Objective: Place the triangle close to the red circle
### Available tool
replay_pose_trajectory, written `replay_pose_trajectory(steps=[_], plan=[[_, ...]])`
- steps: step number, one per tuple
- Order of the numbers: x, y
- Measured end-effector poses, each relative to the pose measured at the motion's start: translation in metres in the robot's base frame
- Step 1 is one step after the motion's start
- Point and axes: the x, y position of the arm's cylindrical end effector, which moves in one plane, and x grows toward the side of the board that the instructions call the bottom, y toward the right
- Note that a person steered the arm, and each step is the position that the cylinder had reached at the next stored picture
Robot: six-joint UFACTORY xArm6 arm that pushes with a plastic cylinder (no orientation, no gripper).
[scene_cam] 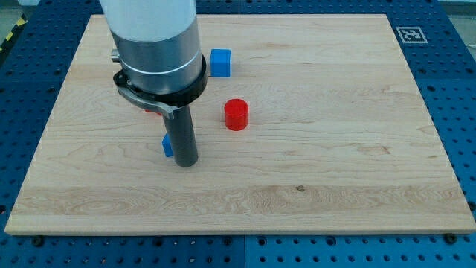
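- The worktop (312,186) is a pale wooden board lying on a blue perforated base (461,89); a small black-and-white marker (410,34) sits at the board's top right corner in the view.
- Our arm (155,37) enters from the view's top as a wide grey-and-white cylinder and narrows to a straight dark rod. There is no hand on this arm, so nothing opens, closes or grips; the rod simply ends in our tip (185,163), which meets the worktop left of centre.
- The red circle (236,115) is a short upright red cylinder with a flat round top. It stands to the view's right of the rod and a little above our tip, clearly apart from it.
- A small blue block (167,145) shows just at the rod's left edge, touching or almost touching it. Most of it is hidden behind the rod, so we cannot make out its shape, nor tell whether it is the triangle.
- A blue cube (220,62) sits nearer the view's top, just right of the arm's wide body and above the red circle.
- A sliver of red (152,112) peeks from beneath the arm's black collar; too little shows to name it.
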Motion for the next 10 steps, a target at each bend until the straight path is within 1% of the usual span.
replay_pose_trajectory(steps=[2, 3, 4, 6, 9, 10], plan=[[-0.004, -0.069], [-0.025, -0.071], [-0.034, -0.069], [-0.03, -0.066], [-0.026, -0.014], [-0.017, -0.012]])
